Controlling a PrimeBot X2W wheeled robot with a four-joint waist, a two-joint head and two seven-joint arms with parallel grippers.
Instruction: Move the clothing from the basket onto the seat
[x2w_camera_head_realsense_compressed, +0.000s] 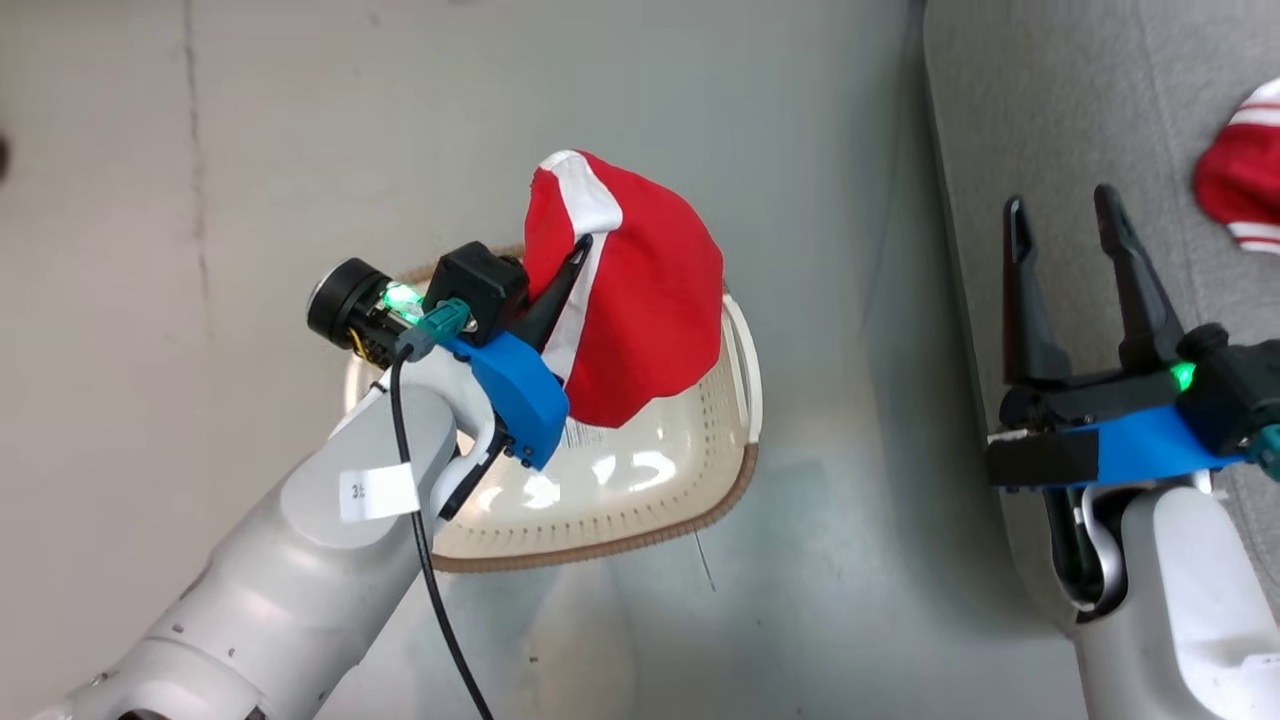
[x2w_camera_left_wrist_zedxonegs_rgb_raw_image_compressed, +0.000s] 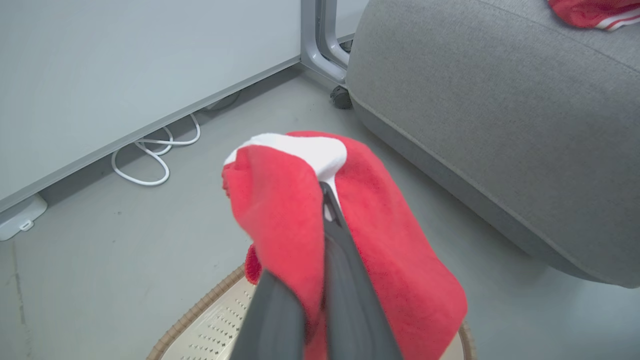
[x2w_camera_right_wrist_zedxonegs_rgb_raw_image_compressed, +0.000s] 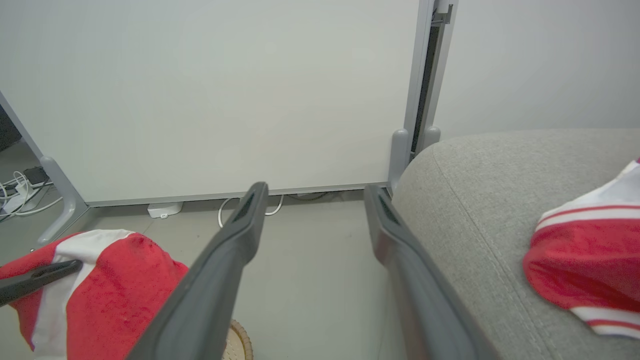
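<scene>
Closest to us, our left gripper has its two dark fingers pinched tight on one red garment, right beside its white strip, and the cloth hangs down around them like a floppy hood. It looks soft and light, so we think it bends any way it likes and can slide out of a small pinch. A thick bunch near the white strip seems the best place to hold it. Just under the cloth sits the basket on the floor. The part of its bottom that we see is bare and shiny, so we think this is the last piece to move. We cannot tell if the low edge of the cloth touches the basket. On the other side, our right gripper has its fingers spread wide with nothing between them, over the edge of the seat. Farther along the seat lies the other garment, red with thin white stripes. Farthest of all stands a big white board
</scene>
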